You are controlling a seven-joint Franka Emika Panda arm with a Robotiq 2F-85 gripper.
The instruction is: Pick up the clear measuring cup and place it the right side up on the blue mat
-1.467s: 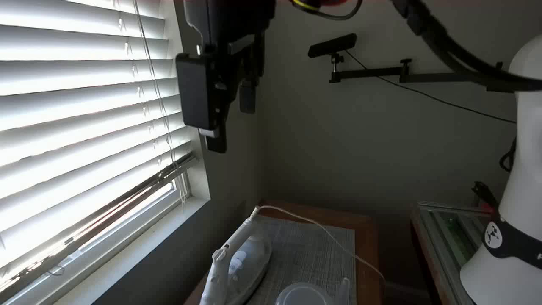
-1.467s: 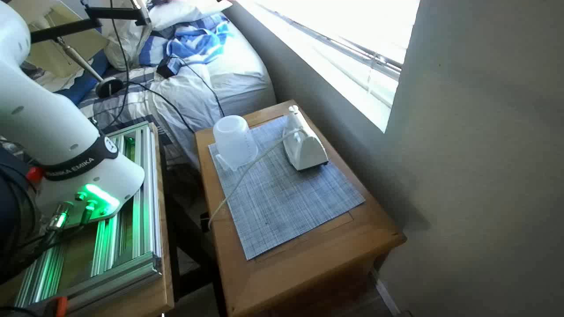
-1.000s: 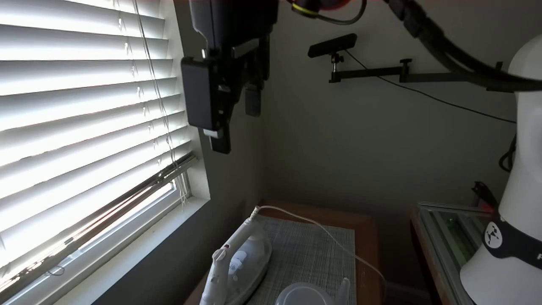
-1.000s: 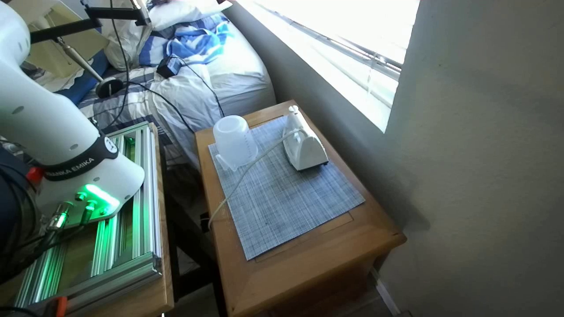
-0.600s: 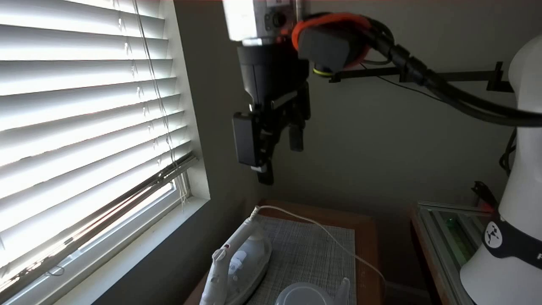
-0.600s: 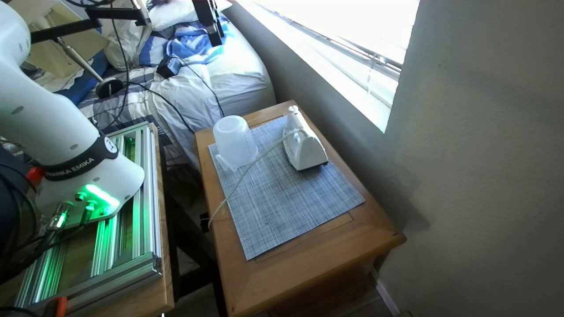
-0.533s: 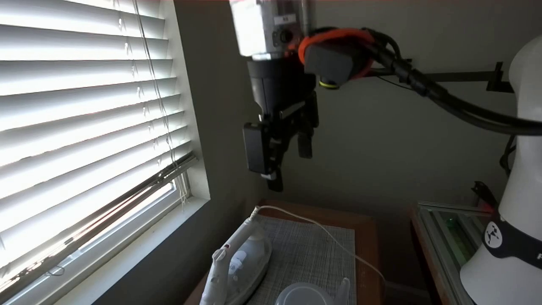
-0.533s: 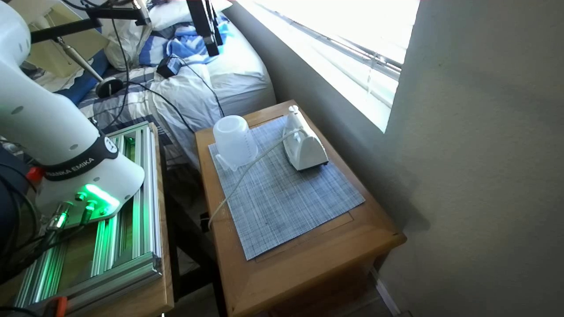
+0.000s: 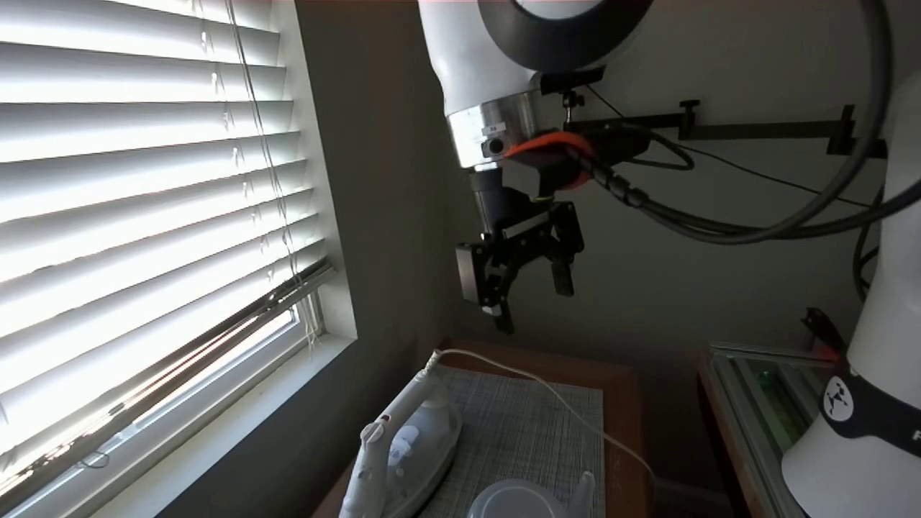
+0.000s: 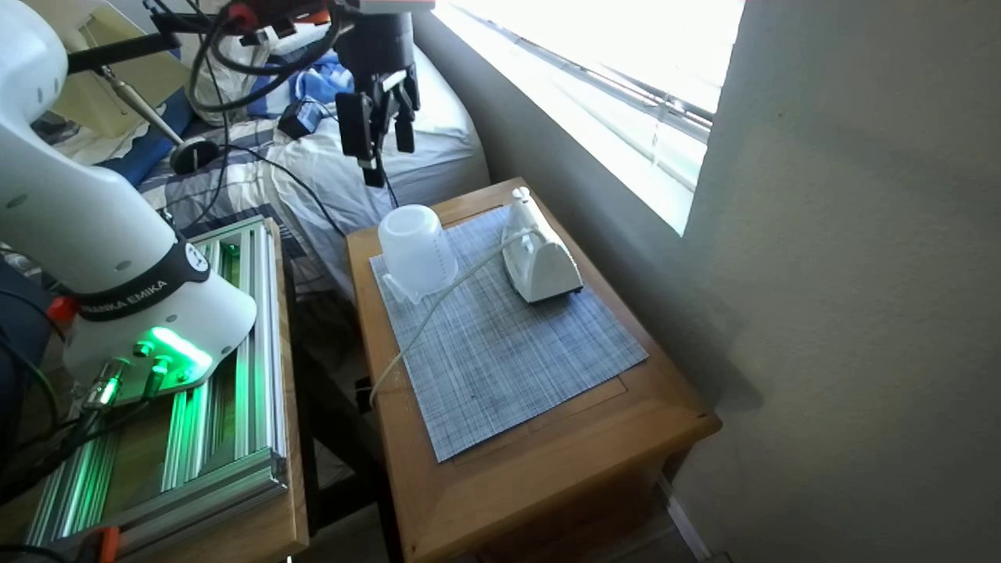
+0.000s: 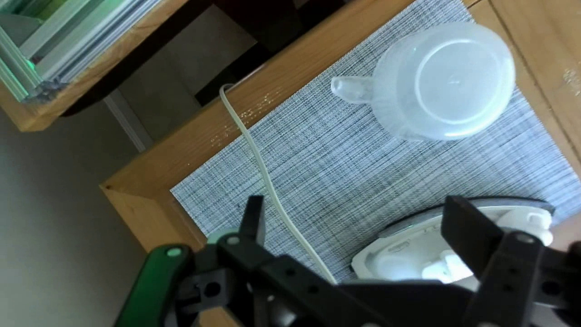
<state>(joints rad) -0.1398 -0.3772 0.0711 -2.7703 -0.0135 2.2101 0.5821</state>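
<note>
On the mat (image 10: 508,360), by a corner, we have the cup (image 11: 458,81) wrong way up: its round base faces us in the wrist view and its rim is down. The handle (image 11: 352,89) juts out low over the mat. Our gripper (image 9: 534,309) hangs above and well apart from it, fingers spread, holding nothing. We take the approach to be the step in hand; lifting, turning over and setting down are all undone.

The cup looks like thin plastic, so we expect it to be light, with walls that give rather than crack and a smooth face that may slip. Its body narrows towards the base, so a pinch high up could slide off, and a hard squeeze would probably bend the wall. It also looks wide for our jaws. We would sooner take the handle, which seems narrow enough to clamp firmly. Held there, the body hangs to one side and will likely want to twist as we turn it; a deep, square hold and a slow roll should help. The iron (image 10: 543,266) stands on the mat apart from the cup, and its cord (image 11: 267,179) crosses on the handle side, so our turn should keep away from both.
</note>
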